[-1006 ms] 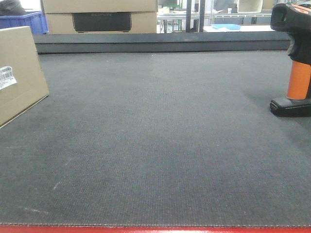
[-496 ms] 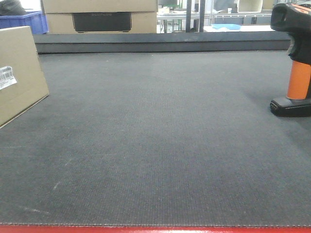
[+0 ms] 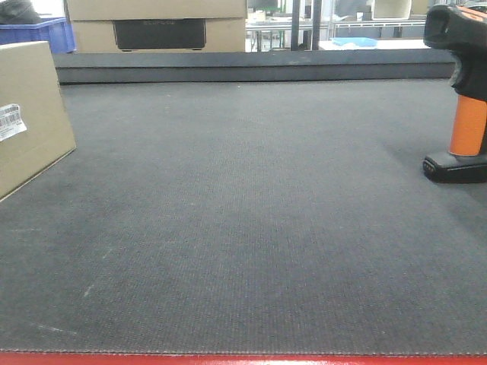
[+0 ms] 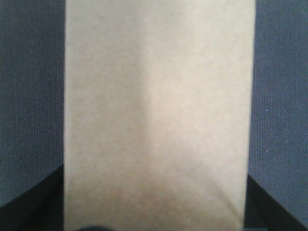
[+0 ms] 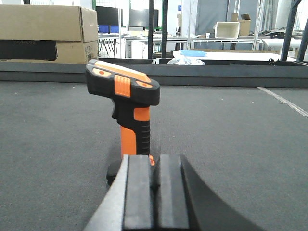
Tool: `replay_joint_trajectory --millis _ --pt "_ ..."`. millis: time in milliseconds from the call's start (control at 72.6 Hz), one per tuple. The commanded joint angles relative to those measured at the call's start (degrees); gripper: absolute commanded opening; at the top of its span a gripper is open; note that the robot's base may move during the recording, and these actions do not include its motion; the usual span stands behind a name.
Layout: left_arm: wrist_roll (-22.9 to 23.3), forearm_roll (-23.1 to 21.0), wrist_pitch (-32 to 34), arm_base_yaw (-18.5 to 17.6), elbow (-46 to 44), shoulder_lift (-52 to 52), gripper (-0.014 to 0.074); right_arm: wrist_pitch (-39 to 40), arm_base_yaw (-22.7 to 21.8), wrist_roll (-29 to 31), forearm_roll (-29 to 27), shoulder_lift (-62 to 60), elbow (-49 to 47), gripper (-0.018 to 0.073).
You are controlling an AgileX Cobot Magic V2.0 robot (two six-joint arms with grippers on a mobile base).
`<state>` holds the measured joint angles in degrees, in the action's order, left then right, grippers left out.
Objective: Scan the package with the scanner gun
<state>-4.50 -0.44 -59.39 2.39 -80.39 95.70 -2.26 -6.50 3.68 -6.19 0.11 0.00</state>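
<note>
Closest in, my right gripper (image 5: 155, 163) is clenched on nothing, the two pads pressed flat together. Just ahead of it the scanner gun (image 5: 127, 103) stands upright on its flat black foot, handle toward me. That looks like a deliberate setup: the handle sits straight in line with my claw, so I'd judge I must spread the pads before I can take it.

On the other side, my left gripper (image 4: 154, 173) has the package (image 4: 159, 96) filling nearly its whole view. Dark fingers (image 4: 29, 202) show at both lower corners, flanking the box. Whether they're clamping it or only bracketing it, I can't tell.

In the front view, the package sits at the far left edge of the dark mat (image 3: 243, 228) with its white barcode label (image 3: 11, 120) turned inward. The scanner is at the far right edge, well apart from it. The label faces the side the scanner would come from, which suits a scan.

Farther back, a larger carton (image 3: 156, 26) with a dark panel sits beyond the mat's raised lip, with a blue crate (image 3: 46, 34) beside it.

Against a second ago, the package's right-hand edge has crept a hair leftward. The scanner hasn't budged.
</note>
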Motion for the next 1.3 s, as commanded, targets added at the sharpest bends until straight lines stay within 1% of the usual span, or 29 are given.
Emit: replay_joint_trajectory --millis 0,14,41,138,193,303,372,413,537,593,675,786,896,992,1075,1282 --pt "0.5 -0.4 0.0 0.3 -0.5 -0.2 -0.0041 1.0 -0.2 0.4 -0.2 -0.1 0.0 -0.0169" --pt "0.5 -0.4 -0.1 0.3 -0.5 -0.2 -0.0081 1.0 -0.2 0.4 -0.2 -0.1 0.0 -0.0169" --pt "0.5 -0.4 -0.4 0.3 -0.5 -0.2 -0.0109 1.0 -0.2 0.4 -0.2 -0.1 0.0 -0.0169" --pt "0.6 -1.0 -1.9 -0.1 -0.7 -0.4 -0.0111 1.0 -0.2 0.4 -0.2 -0.1 0.0 -0.0169" --pt "1.2 -2.6 -3.1 -0.4 -1.5 -0.6 -0.0111 1.0 -0.2 0.4 -0.2 -0.1 0.0 -0.0169" --pt "5.4 -7.9 -4.2 -1.2 -3.9 -1.0 -0.0111 1.0 -0.2 0.4 -0.2 -0.1 0.0 -0.0169" --pt "10.2 -11.1 -3.9 -2.7 -4.5 -2.0 -0.0111 1.0 -0.2 0.4 -0.2 -0.1 0.0 -0.0169" --pt "11.8 -12.6 -3.4 -3.7 -4.5 -2.7 -0.0111 1.0 -0.2 0.4 -0.2 -0.1 0.0 -0.0169" --pt "17.1 -13.0 1.0 -9.8 -4.5 -3.6 -0.0111 1.0 -0.2 0.4 -0.2 -0.1 0.0 -0.0169" --pt "18.8 -13.0 3.7 -12.9 -4.3 -3.6 -0.0111 1.0 -0.2 0.4 -0.2 -0.1 0.0 -0.0169" --pt "22.4 -13.0 7.9 -17.3 -2.9 -3.6 -0.0111 1.0 -0.2 0.4 -0.2 -0.1 0.0 -0.0169" --pt "25.0 -13.0 11.3 -22.9 -1.2 -3.6 -0.0111 1.0 -0.2 0.4 -0.2 -0.1 0.0 -0.0169" --pt "27.3 -13.0 14.7 -27.3 -0.1 -3.0 -0.0111 1.0 -0.2 0.4 -0.2 -0.1 0.0 -0.0169" --pt "28.8 -14.5 16.5 -28.8 -0.1 -1.9 -0.0111 1.0 -0.2 0.4 -0.2 -0.1 0.0 -0.0169" --pt "28.8 -16.4 16.6 -28.8 -0.2 -1.1 -0.0111 1.0 -0.2 0.4 -0.2 -0.1 0.0 -0.0169" --pt "28.8 -17.0 16.8 -28.8 -0.2 0.6 -0.0111 1.0 -0.2 0.4 -0.2 -0.1 0.0 -0.0169"
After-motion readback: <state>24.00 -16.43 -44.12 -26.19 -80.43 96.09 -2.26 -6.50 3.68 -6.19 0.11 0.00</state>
